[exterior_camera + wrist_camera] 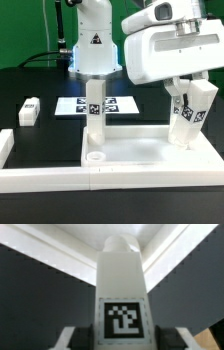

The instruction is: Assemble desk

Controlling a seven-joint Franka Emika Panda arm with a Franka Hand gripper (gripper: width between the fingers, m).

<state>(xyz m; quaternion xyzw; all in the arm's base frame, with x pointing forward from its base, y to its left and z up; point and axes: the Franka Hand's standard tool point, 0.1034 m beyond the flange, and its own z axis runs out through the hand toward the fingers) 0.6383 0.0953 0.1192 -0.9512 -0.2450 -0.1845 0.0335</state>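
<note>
Black tabletop under everything. On it, near and toward the exterior view's right, the wide white desk panel, lying flat just behind the L-shaped border rails. Over the panel's right part, the pincer, narrowed onto the held leg, fingers pressed against two opposite sides. Long axis of the held leg close to vertical, slightly tilted, lower end down toward the panel; contact there impossible to tell. At the panel's far left corner, the upright leg, standing on end. Well apart on the exterior view's left, the lying leg, flat on its side.
</note>
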